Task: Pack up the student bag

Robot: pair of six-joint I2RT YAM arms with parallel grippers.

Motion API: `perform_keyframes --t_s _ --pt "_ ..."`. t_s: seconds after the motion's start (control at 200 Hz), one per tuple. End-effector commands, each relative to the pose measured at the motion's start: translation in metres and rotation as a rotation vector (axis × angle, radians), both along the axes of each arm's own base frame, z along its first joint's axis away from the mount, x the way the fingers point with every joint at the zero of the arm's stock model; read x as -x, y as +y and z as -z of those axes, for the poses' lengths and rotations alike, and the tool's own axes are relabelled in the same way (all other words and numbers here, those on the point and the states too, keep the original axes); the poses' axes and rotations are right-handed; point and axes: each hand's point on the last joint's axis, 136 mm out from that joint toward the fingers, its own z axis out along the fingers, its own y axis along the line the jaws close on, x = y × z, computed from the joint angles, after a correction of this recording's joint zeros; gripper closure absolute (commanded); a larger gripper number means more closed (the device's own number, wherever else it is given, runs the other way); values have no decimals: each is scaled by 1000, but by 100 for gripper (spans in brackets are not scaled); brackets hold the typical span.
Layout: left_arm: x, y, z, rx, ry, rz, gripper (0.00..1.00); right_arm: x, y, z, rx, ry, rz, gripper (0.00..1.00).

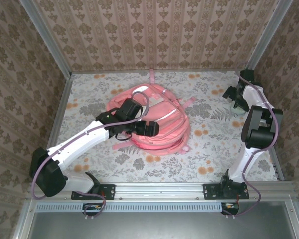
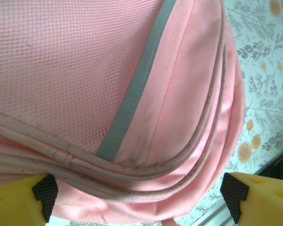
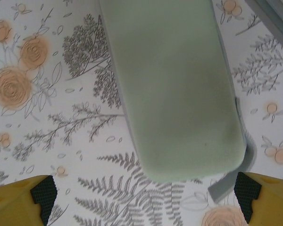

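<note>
Floral-print tabletop [image 1: 209, 149]: carries all items. Large pink fabric student bag [image 1: 164, 124] lies flat at frame centre, its grey stripe and mesh panel facing the left wrist camera. Left arm extends diagonally from lower left; left gripper [image 1: 150, 129] is poised over the bag, jaws wide apart, gripping nothing. Right arm is folded at the right edge; right gripper [image 3: 145, 188] points down, jaws apart, above a pale green rounded block [image 3: 170, 84].

A pink backpack [image 1: 164, 117] lies on the floral table [image 1: 209, 149] (straps [image 1: 152, 75] loose), left gripper [image 1: 152, 130] over it, right arm [image 1: 256, 124] folded aside.
</note>
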Motion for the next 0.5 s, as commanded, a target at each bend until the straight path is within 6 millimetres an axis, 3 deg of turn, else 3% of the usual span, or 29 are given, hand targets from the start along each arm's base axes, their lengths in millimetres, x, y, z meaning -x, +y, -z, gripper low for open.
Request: perform_keyframes --t_s 0.0,0.28,0.495 --pt "-1 -15 -30 67 -64 89 0 1 -13 9 30 68 -5 0" --pt "-2 3 -32 -4 -88 54 0 -9 -33 29 24 134 -21 0" --pt "-8 4 -30 5 -84 27 0 -11 -34 44 -1 166 -39 0"
